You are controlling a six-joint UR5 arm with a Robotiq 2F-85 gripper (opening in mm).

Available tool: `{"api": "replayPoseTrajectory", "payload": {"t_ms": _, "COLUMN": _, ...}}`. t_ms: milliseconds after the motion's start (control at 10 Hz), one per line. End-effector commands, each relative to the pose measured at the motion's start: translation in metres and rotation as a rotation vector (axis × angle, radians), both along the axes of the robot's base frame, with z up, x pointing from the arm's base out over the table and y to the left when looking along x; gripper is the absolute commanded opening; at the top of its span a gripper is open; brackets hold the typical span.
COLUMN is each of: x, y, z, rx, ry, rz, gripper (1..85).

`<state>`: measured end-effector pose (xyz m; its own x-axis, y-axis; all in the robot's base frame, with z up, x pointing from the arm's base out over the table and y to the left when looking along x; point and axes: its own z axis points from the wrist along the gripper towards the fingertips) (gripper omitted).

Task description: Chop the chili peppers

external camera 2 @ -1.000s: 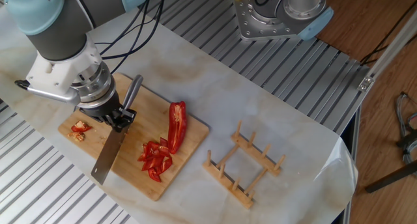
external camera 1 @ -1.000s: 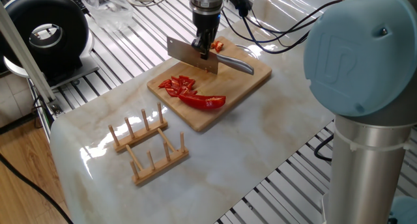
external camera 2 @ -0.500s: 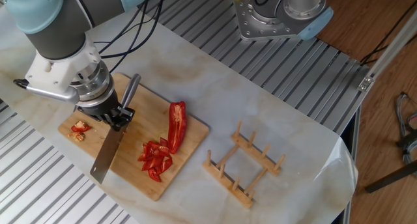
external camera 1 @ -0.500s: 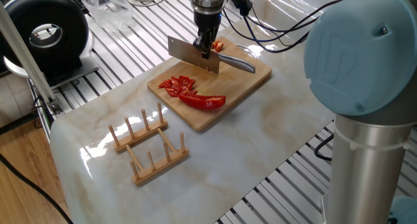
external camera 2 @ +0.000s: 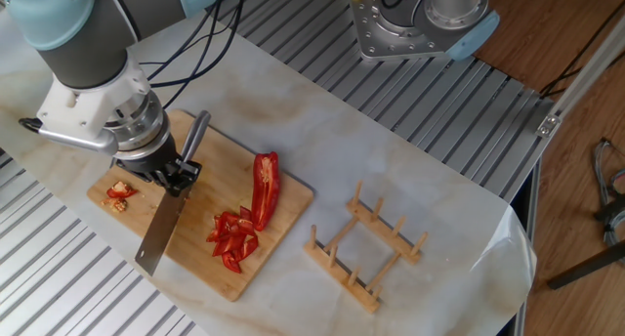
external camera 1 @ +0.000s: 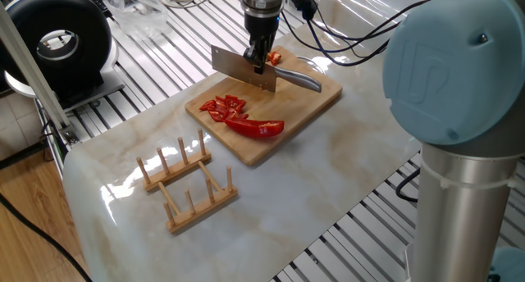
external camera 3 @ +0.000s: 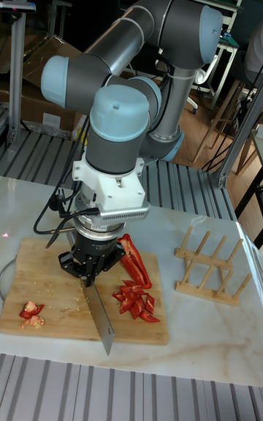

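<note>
On the wooden cutting board (external camera 1: 312,92) (external camera 2: 200,258) (external camera 3: 44,267) lie the chili peppers: a long red half (external camera 1: 256,128) (external camera 2: 265,186) (external camera 3: 134,260) and a pile of cut red bits (external camera 1: 225,107) (external camera 2: 232,238) (external camera 3: 133,302). A few scraps (external camera 2: 120,194) (external camera 3: 31,310) (external camera 1: 274,57) sit at the board's other end. My gripper (external camera 1: 258,59) (external camera 2: 172,175) (external camera 3: 86,266) is shut on a cleaver (external camera 1: 242,69) (external camera 2: 161,233) (external camera 3: 98,319), whose blade hangs above the board beside the cut bits.
A wooden dish rack (external camera 1: 187,182) (external camera 2: 366,248) (external camera 3: 210,266) stands on the marble tabletop beyond the board. A black round device (external camera 1: 57,38) and cables sit at the table's far side. My own base (external camera 2: 420,19) is mounted at the back.
The gripper with the cleaver has shifted very slightly; the peppers have not moved.
</note>
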<state>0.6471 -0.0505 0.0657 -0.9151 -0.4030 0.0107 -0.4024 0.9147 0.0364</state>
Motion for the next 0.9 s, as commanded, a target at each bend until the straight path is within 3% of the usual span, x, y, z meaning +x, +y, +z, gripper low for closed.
{"api": "replayPoseTrajectory", "payload": {"t_ms": 0, "x": 0.0015, "y": 0.0025, "z": 0.0024, "rx": 0.009, "ry": -0.002, "rz": -0.006, "gripper": 1.3}}
{"api": "replayPoseTrajectory", "payload": {"t_ms": 800, "x": -0.0001, "y": 0.0010, "z": 0.0013, "rx": 0.020, "ry": -0.002, "rz": -0.003, "gripper": 1.3}}
